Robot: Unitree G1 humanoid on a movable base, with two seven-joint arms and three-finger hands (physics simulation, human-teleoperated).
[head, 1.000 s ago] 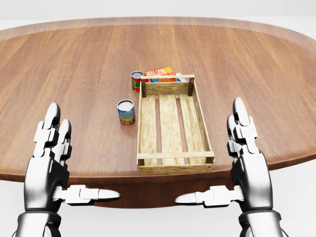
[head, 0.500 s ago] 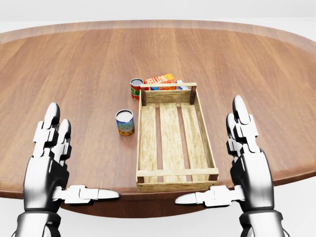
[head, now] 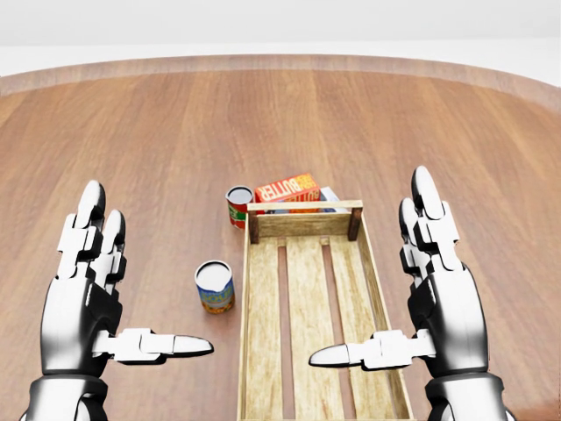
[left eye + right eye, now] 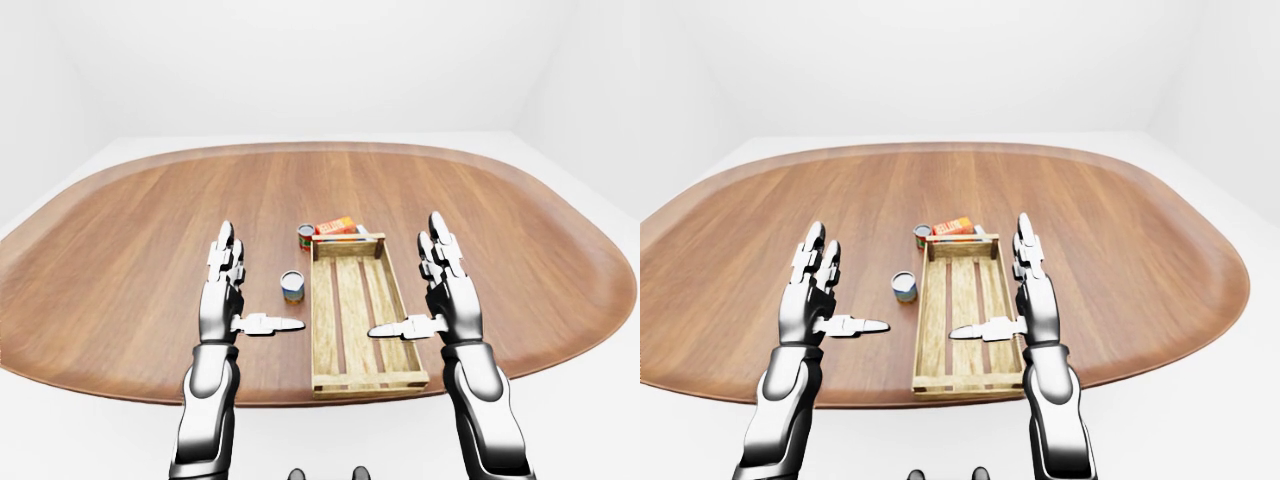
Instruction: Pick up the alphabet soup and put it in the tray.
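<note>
Alphabet soup, the small blue-and-yellow labelled tin (image 3: 215, 287), stands untouched on the brown oval wooden table (image 3: 131, 149) at nine o'clock of the slatted wooden tray (image 3: 313, 307), both silver three-finger hands, left (image 3: 92, 298) and right (image 3: 434, 294), spread wide and empty, so everything remains.

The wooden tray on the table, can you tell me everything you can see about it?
The wooden tray is a long, shallow crate of pale, rough-looking wood. Its floor is made of slats with dark gaps between them, and darker corner posts stand at its far end. It lies flat on the brown table and holds nothing. An orange box lies close behind its far end. A small can stands apart at its left. In the head view, the right hand hangs open over its right side.
</note>
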